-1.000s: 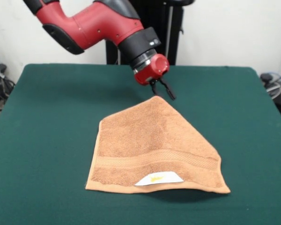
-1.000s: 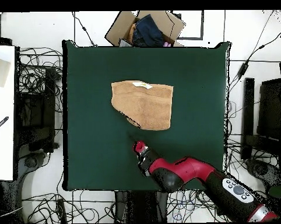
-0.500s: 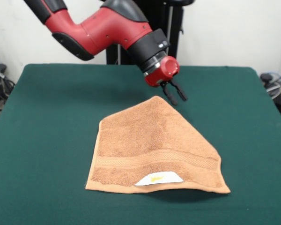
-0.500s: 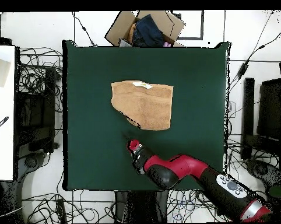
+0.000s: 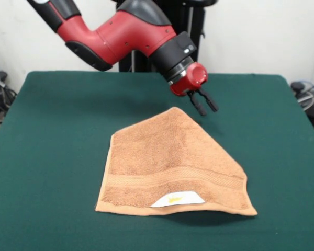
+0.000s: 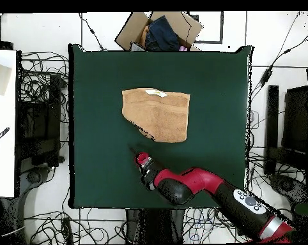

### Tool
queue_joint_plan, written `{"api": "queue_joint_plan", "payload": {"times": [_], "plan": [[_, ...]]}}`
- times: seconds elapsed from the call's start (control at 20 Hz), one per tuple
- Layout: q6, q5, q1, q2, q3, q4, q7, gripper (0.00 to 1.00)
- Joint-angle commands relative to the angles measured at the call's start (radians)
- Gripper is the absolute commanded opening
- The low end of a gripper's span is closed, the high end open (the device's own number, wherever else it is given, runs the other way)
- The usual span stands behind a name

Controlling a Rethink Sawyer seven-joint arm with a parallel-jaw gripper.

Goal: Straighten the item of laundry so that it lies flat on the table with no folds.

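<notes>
The orange-tan hand towel (image 5: pixel 172 164) lay near the middle of the green table (image 5: pixel 52 130), a bit toward the camera side in the front view, and it was not flat: one part was folded over, so the outline was a slanted shape with a pointed corner at the far end, w/ the woven band and the white label (image 5: pixel 177 199) along the near edge. The gripper (image 5: pixel 204 101) hung in the air just beside that pointed corner, to its right in the front view, not touching the cloth; its two fingers (image 5: pixel 211 99) stood a little apart and held nothing. The step in hand looked like the approach to a grasp, approx. at the start of the task, since the fold was not yet opened. The next move probably called for bringing the gripper down onto the top layer only at the folded corner or edge, closing on it, then pulling it out and away so the hidden part opens. Risk: pinching both layers would drag the whole towel. There was much open room on every side of the towel, and in the overhead view its edges were well apart from all table edges, so a long pull was possible.
</notes>
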Motion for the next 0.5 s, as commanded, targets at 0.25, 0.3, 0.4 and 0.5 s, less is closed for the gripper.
{"api": "queue_joint_plan", "payload": {"times": [0.25, 0.3, 0.4, 0.5], "plan": [[0.142, 0.015, -0.015, 0.054, 0.072, -0.167, -0.134, 1.00], [0.147, 0.014, -0.017, 0.054, 0.073, -0.168, -0.140, 1.00], [0.160, 0.011, -0.021, 0.050, 0.076, -0.166, -0.156, 1.00], [0.175, 0.009, -0.028, 0.044, 0.077, -0.164, -0.174, 1.00]]}}
